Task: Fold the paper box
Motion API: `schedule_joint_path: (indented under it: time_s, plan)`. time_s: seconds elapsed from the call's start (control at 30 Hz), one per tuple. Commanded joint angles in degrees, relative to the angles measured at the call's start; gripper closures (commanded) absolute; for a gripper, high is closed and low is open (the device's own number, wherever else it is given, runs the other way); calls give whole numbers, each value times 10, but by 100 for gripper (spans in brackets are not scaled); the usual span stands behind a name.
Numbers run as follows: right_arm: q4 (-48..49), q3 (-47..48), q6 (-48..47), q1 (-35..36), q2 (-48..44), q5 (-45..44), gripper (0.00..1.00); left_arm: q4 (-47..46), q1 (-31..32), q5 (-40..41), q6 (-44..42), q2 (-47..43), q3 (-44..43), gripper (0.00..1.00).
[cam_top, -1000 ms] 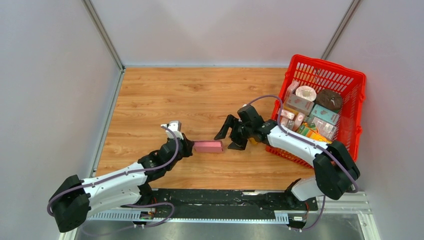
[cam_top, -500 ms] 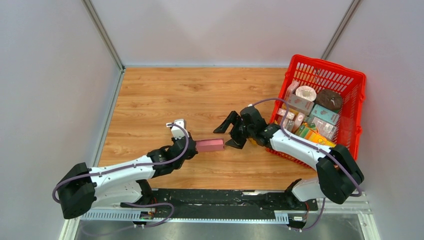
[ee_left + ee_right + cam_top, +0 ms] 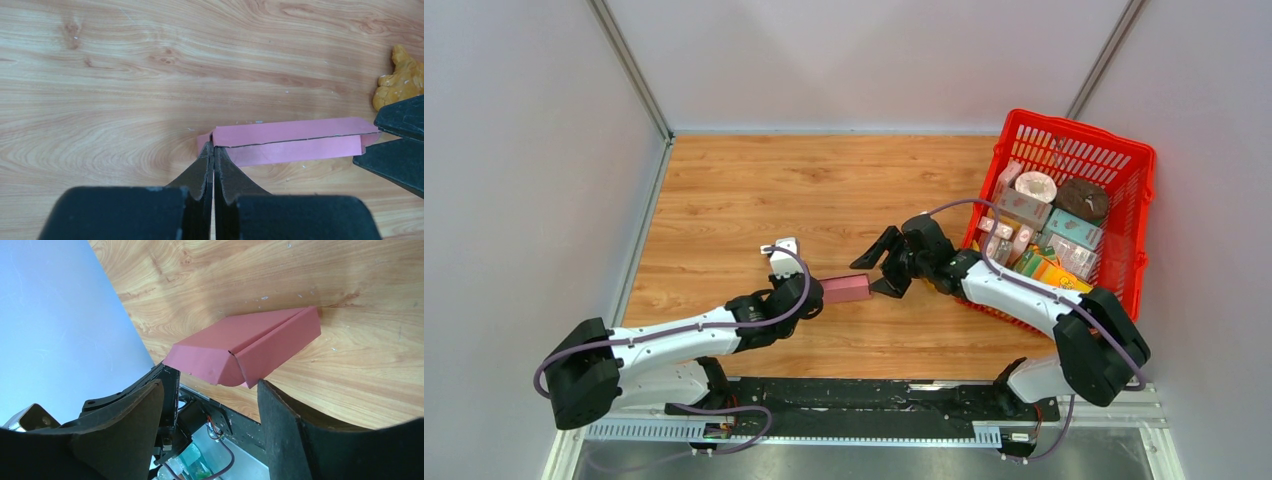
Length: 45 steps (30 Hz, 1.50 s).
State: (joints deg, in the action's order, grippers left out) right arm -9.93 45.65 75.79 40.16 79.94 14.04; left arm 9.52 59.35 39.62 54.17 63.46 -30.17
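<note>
The paper box [image 3: 845, 290] is a pink folded block held up above the wooden table, long side left to right. My left gripper [image 3: 816, 294] is shut, its tips closed on the box's left end [image 3: 280, 142], where a small flap sticks out beside the left gripper [image 3: 213, 150]. My right gripper [image 3: 880, 268] is open at the box's right end. In the right wrist view the box [image 3: 240, 340] shows a rounded end flap that sits just at the mouth of the right gripper [image 3: 210, 386], with one fingertip [image 3: 264, 390] touching its edge.
A red mesh basket [image 3: 1074, 130] full of printed cartons and packets stands at the right, close behind the right arm. A small orange lump [image 3: 400, 82] lies on the table past the box's right end. Grey walls close in the left and far sides.
My right gripper has stayed at the box's right end and narrowed a little. The left arm has moved only slightly, its tips staying at the box's left end. The box barely shifted.
</note>
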Motion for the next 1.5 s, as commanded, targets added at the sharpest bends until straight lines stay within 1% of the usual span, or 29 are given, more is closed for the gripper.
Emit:
schedule_joint_path:
  time_s: [0.0,0.1,0.13,0.17,0.2,0.27,0.37,0.5,0.57,0.63,0.7,0.8,0.87,0.93,0.97,1.0,1.33,1.37,1.47]
  plan:
    - [27,-2,22,23,33,17,30,97,9,-43,8,22,13,100]
    - [-22,8,-26,24,21,-8,23,96,9,-41,8,20,15,100]
    - [-48,17,-41,24,17,-23,19,95,9,-42,8,19,15,100]
    - [-62,22,-52,24,16,-30,17,92,9,-43,8,21,16,100]
    - [-84,24,-71,24,11,-37,16,90,9,-44,8,23,15,100]
    - [-100,24,-80,25,4,-43,14,89,9,-45,7,25,14,100]
    - [-105,8,-66,26,-8,-35,14,89,9,-45,8,27,14,100]
    - [-36,-22,-9,27,-9,-12,14,83,11,-45,10,30,15,100]
    - [-12,-25,22,27,0,-6,15,82,13,-45,8,34,13,100]
    - [31,-29,58,29,9,7,15,85,14,-45,8,37,9,100]
    - [63,-28,77,32,24,10,15,87,16,-45,7,38,7,100]
    - [92,-22,99,36,42,9,18,88,17,-44,6,37,6,100]
    - [94,-20,111,40,50,5,19,88,18,-44,7,36,6,100]
    - [98,-24,122,41,57,-4,23,89,19,-43,8,36,6,100]
    - [127,-27,131,41,64,-4,25,89,20,-43,8,36,6,100]
    - [133,-28,134,41,66,-6,28,89,20,-43,8,36,6,100]
    - [152,-25,143,42,91,-12,32,89,23,-42,4,38,6,100]
    - [160,-27,144,41,94,-10,36,89,24,-43,4,37,6,100]
    - [176,-35,152,41,102,-3,40,78,24,-46,-2,33,10,100]
